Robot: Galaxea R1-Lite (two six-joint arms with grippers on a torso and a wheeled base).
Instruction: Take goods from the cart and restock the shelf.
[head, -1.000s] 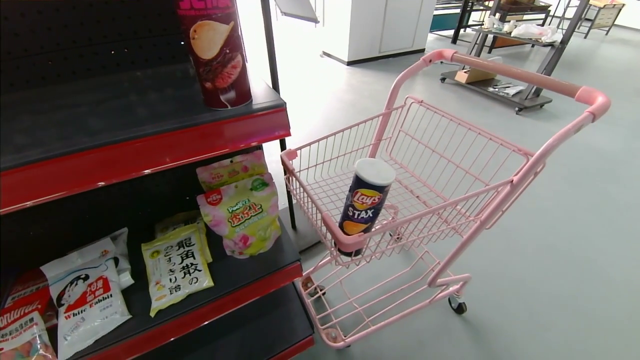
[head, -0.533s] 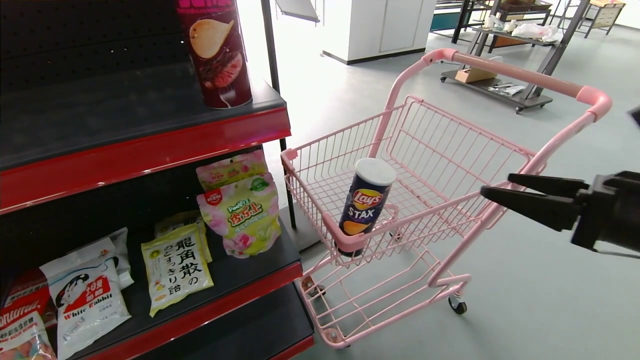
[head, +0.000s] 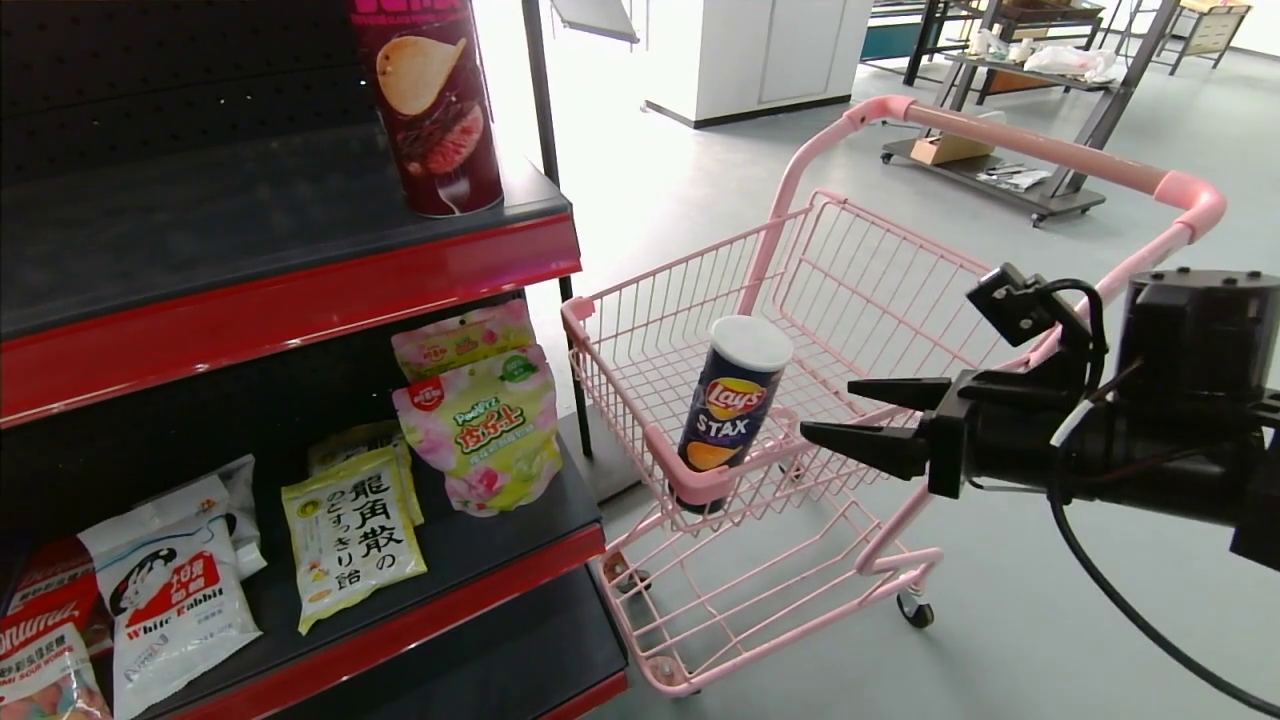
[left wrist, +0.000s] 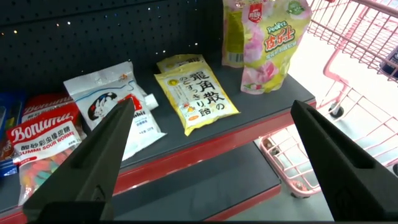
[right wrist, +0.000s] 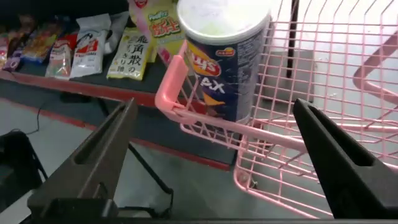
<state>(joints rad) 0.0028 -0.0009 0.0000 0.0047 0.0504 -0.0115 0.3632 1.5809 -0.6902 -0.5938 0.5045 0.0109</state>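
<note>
Done: 1 chip can [head: 433, 110] stands on the shelf [head: 300, 290] | Left to do: 1 blue can [head: 733, 405] upright in the cart [head: 870, 270], front corner, not yet grasped | right gripper [head: 828, 408]: spread, empty, just beside the blue can | left gripper [left wrist: 211, 104]: spread, empty, near the snack bags [left wrist: 196, 93]

A white cabinet [head: 770, 50] stands on the grey floor [head: 1100, 620] in the background. Near it, a black wheeled rack [head: 1060, 203] carries a cardboard box [head: 945, 150] on its low deck.
</note>
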